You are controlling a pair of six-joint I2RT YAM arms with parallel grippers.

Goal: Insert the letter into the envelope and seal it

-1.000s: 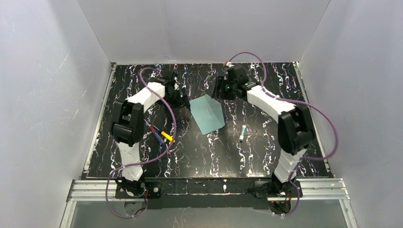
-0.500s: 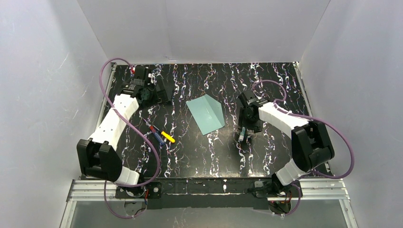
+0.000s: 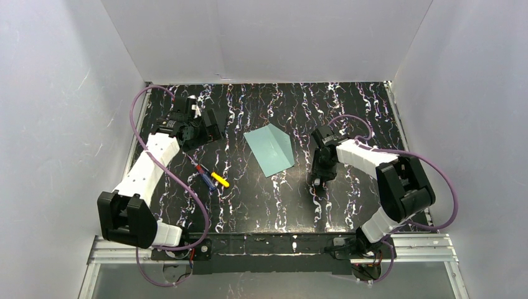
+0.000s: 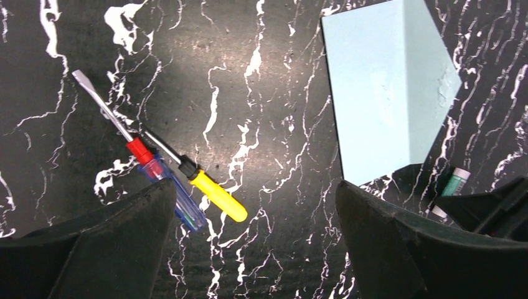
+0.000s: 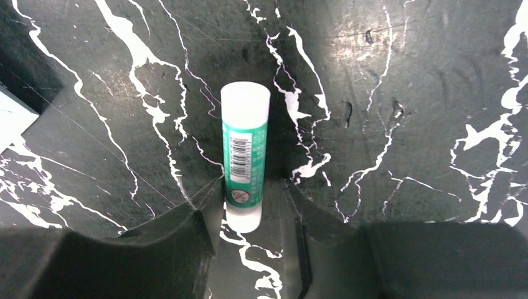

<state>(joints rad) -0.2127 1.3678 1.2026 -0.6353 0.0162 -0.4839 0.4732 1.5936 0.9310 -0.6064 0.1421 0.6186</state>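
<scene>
The teal envelope (image 3: pixel 269 149) lies flat mid-table with its flap open; it also shows in the left wrist view (image 4: pixel 386 87). The letter is not visible in any view. A green-and-white glue stick (image 5: pixel 245 156) lies on the table to the right of the envelope. My right gripper (image 5: pixel 252 218) is low over it, jaws narrowly open and straddling its near end, with a small gap on the right side. In the top view, the right gripper (image 3: pixel 319 176) hides most of the stick. My left gripper (image 3: pixel 208 128) is open and empty, left of the envelope.
Two screwdrivers lie left of the envelope, one with a red and blue handle (image 4: pixel 149 168) and one with a yellow handle (image 4: pixel 215 194); they also show in the top view (image 3: pixel 210 177). White walls enclose the black marbled table (image 3: pixel 261 205).
Both arms have drawn back from the envelope. The right gripper has come down to the glue stick and now straddles it. The left gripper moved slightly left and up.
</scene>
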